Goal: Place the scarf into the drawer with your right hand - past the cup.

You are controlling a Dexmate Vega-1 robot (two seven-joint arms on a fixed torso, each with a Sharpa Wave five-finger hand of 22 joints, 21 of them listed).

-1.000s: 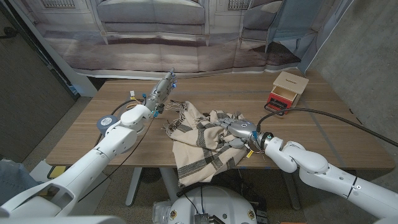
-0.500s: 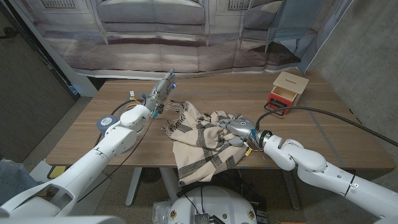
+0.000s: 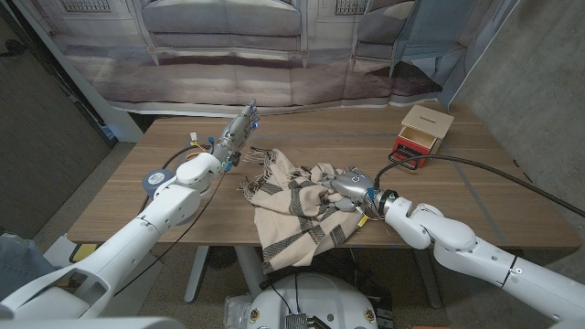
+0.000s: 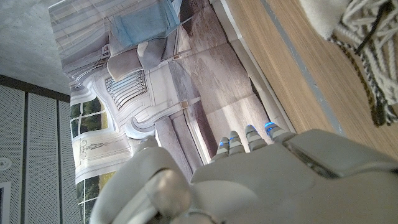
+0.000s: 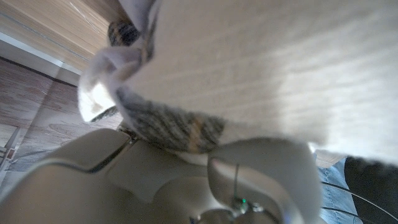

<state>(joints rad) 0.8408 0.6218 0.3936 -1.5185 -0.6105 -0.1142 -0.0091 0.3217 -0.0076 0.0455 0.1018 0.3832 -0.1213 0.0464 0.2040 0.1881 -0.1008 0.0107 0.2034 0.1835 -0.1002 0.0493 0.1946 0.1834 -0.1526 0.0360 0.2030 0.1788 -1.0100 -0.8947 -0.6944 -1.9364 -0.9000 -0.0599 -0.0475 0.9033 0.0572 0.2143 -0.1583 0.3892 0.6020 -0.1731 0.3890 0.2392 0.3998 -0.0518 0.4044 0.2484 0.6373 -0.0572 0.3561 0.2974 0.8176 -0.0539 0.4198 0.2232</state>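
We're looking down over the wooden table (image 3: 302, 128), and right in the middle of the frame lies the cream scarf with dark plaid stripes and fringed ends (image 3: 292, 203), rumpled, its lower part spilling over the table's near edge at the bottom centre. The right hand (image 3: 345, 187) sits on the scarf's right side, just right of centre, its fingers curled into the bunched cloth, so we read it as gripping the scarf. From the right wrist camera we get pale woven fabric pressed close over the hand (image 5: 186, 180), a dark stripe folded against the fingers.

Over in the upper right of the frame stands the small cardboard drawer box with a red front (image 3: 420, 131), its drawer pulled out toward us, well apart from the scarf.

The left hand (image 3: 239, 131) is up in the upper centre-left, fingers stretched out straight and close together, holding nothing, near the scarf's fringed corner. The left wrist view shows those fingers (image 4: 249, 140) extended past the table's edge, with the scarf's fringe (image 4: 367, 56) in the upper right corner.
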